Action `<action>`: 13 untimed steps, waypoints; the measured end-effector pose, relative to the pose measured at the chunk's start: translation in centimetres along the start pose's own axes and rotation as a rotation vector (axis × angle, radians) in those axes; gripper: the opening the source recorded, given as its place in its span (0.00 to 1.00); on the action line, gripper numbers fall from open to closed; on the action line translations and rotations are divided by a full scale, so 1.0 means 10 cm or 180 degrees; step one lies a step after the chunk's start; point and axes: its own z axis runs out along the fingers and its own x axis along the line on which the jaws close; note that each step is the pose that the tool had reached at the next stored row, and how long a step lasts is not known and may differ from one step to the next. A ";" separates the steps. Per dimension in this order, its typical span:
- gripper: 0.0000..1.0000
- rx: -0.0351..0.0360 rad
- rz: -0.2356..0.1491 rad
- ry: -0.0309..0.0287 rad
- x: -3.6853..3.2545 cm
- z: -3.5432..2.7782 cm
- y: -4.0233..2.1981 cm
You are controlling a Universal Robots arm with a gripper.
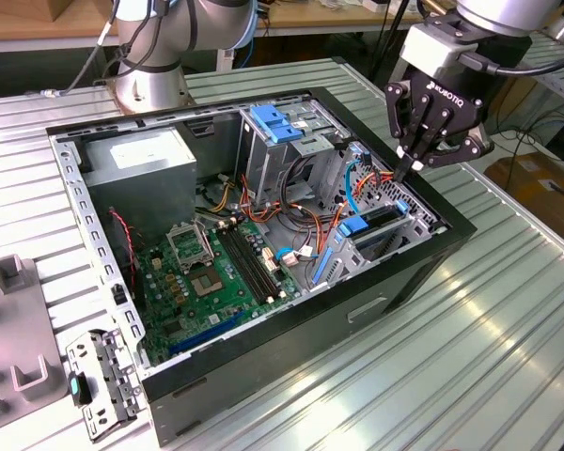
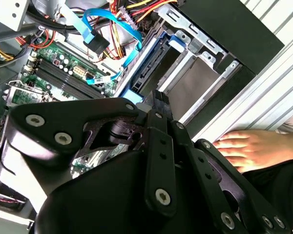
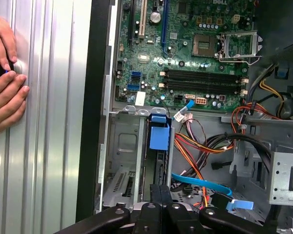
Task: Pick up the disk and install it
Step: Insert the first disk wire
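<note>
Closed gripper (image 1: 406,169) at the seated disk (image 1: 371,221)

In the exterior view the fingers, pinched together and gripping nothing, are pointing at the disk standing on edge in the case (image 1: 263,385) bay, likely to push it home; white lettering is showing on the gripper body. In the second wrist view the disk (image 2: 155,66) is lying beyond the fingertips. In the first wrist view a hand (image 3: 5,97) is resting beside the case.
</note>
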 end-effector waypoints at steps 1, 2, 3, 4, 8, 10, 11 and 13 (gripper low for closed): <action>0.11 0.0000 0.0000 0.0000 0.000 0.000 -0.001; 0.11 0.0000 0.0000 0.0000 0.000 0.000 -0.001; 0.11 0.0000 0.0000 0.0000 0.000 0.000 -0.001; 0.11 0.0000 0.0000 0.0000 0.000 0.000 -0.001; 0.11 0.0000 0.0000 0.0000 0.000 0.000 -0.001; 0.11 0.0000 -0.0001 0.0000 0.000 0.000 -0.002; 0.11 0.0000 -0.0007 0.0000 0.000 0.000 -0.002; 0.11 0.0001 -0.0041 -0.0001 0.000 0.000 -0.002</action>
